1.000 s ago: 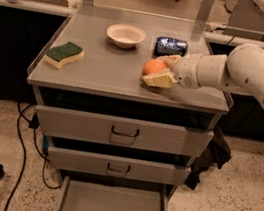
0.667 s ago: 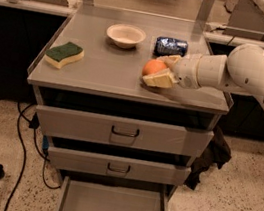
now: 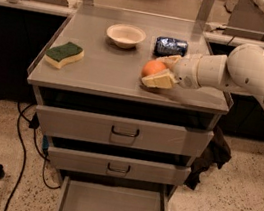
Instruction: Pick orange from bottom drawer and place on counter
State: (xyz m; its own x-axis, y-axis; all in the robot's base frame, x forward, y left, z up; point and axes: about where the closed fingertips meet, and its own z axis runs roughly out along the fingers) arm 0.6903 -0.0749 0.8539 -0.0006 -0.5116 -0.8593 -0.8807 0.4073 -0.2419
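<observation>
The orange (image 3: pixel 152 68) sits between the two cream fingers of my gripper (image 3: pixel 157 69), low over the right front part of the counter (image 3: pixel 102 72). One finger (image 3: pixel 168 59) lies behind the fruit and the other finger (image 3: pixel 158 80) lies in front of it, near the counter's front edge. The gripper is opening around the orange. I cannot tell whether the fruit touches the counter top. My white arm comes in from the right. The bottom drawer (image 3: pixel 114 208) is pulled out at the base of the cabinet, and its flat grey tray shows nothing inside.
On the counter are a cream bowl (image 3: pixel 125 35) at the back middle, a dark blue packet (image 3: pixel 170 47) behind the gripper, and a green and yellow sponge (image 3: pixel 64 54) at the left. The two upper drawers (image 3: pixel 123 130) are closed. Cables (image 3: pixel 23 144) hang at the cabinet's left.
</observation>
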